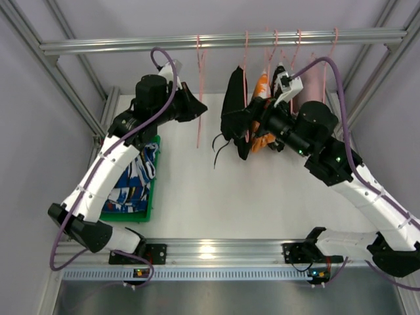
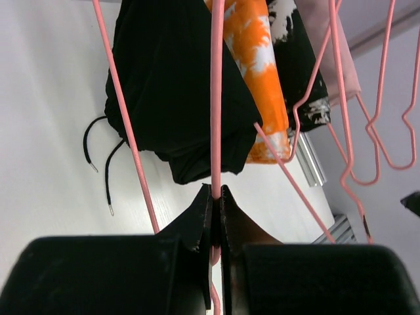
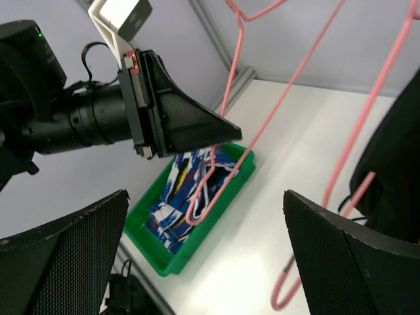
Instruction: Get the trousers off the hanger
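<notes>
Several garments, two tools, one green bin (image 1: 128, 216). At the left, the blue printed trousers (image 1: 131, 180) lie crumpled in the bin on the desk (image 1: 216, 197). The left tool (image 2: 215, 193) is clamped on a bare pink hanger (image 2: 216, 98). At upper centre, the black trousers (image 1: 233, 108) hang folded over a second pink hanger (image 1: 246, 72), with two drawstrings (image 2: 107, 187) dangling. The right tool (image 3: 205, 197) gapes wide, holding nothing.

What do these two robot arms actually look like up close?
Both the left arm and right arm have white links, chunky black joints and a looping purple cable. Each ends in a black tool with wedge-shaped fingers.
</notes>
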Robot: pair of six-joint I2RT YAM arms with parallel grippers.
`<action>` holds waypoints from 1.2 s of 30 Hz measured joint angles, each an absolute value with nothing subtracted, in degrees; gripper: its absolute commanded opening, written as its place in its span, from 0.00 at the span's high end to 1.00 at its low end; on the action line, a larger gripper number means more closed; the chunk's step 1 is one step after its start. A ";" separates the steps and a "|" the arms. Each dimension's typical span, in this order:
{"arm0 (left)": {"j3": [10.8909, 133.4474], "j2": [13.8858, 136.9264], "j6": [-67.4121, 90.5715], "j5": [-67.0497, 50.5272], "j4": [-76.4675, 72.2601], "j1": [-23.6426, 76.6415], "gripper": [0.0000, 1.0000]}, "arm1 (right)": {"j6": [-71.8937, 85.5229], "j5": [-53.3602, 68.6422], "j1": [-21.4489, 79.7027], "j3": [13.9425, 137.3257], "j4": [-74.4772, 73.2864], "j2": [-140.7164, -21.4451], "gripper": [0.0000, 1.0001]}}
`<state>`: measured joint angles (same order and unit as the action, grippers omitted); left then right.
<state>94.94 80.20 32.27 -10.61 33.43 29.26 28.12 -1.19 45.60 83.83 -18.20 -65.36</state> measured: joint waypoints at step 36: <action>103.09 93.49 35.33 -5.93 26.94 29.23 0.48 | 24.56 -7.51 42.83 77.62 -16.64 -57.71 0.00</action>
<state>103.09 93.49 35.33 -5.93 26.94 29.23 24.56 -7.51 42.83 77.62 -16.64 -57.71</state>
